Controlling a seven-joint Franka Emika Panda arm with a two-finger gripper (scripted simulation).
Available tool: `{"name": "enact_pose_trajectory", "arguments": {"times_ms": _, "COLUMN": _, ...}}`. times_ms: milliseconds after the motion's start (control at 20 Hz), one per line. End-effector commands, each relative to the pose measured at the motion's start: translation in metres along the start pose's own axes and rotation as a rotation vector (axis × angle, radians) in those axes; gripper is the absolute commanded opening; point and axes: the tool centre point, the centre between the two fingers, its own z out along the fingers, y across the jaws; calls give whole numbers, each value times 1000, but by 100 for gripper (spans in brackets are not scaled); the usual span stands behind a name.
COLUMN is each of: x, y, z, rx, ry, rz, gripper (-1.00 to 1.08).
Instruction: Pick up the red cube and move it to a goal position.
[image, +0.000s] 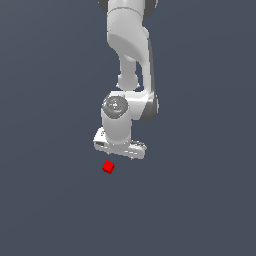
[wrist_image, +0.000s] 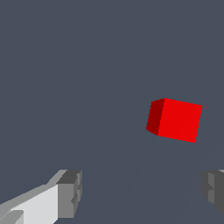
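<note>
The red cube (image: 108, 167) is small and plain and rests on the flat grey surface. In the exterior view it lies just below the white gripper (image: 119, 150) and a little to the exterior view's left of it. In the wrist view the cube (wrist_image: 175, 119) shows large, beyond the fingertips and nearer one finger than the other. The gripper (wrist_image: 142, 192) is open and empty, with its two grey fingertips (wrist_image: 70, 194) set wide apart. Nothing is between the jaws, and the cube is apart from both fingers.
The white arm (image: 131, 50) comes down from the top of the exterior view. The grey surface (image: 200, 200) spreads flat all around, with no other objects in view.
</note>
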Motion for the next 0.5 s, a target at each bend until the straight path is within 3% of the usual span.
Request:
{"name": "enact_pose_trajectory", "arguments": {"times_ms": 0, "x": 10, "y": 13, "z": 19, "rx": -1, "ry": 0, "rz": 50, "gripper": 100}}
{"name": "enact_pose_trajectory", "arguments": {"times_ms": 450, "x": 33, "y": 44, "z": 61, "rx": -2, "ry": 0, "rz": 168, "gripper": 100}}
